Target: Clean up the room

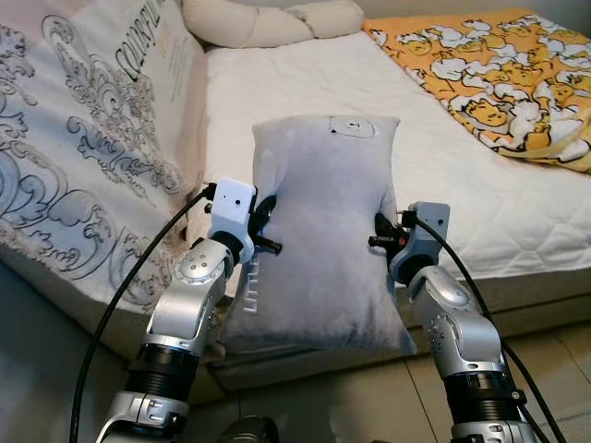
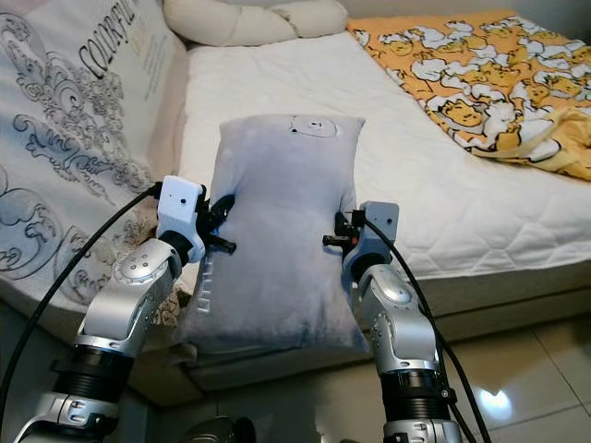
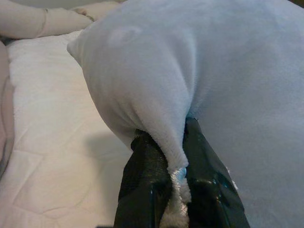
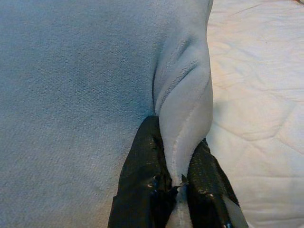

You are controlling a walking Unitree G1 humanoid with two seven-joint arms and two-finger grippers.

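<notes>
A pale grey plush pillow (image 1: 323, 231) is held up between both arms at the near edge of the white mattress (image 1: 462, 185). My left gripper (image 1: 266, 221) is shut on the pillow's left edge. In the left wrist view its black fingers (image 3: 147, 185) pinch a fold of the grey fabric (image 3: 175, 161). My right gripper (image 1: 380, 231) is shut on the pillow's right edge, and the right wrist view shows a seam of the pillow (image 4: 183, 128) squeezed between the fingers (image 4: 142, 185). The pillow's lower end hangs over the bed edge.
An orange cartoon-print blanket (image 1: 499, 74) lies at the far right of the bed. Long cream bolsters (image 1: 268, 23) lie at the head. A patterned mattress panel (image 1: 83, 138) leans on the left. Tiled floor (image 1: 554, 360) lies in front of the bed.
</notes>
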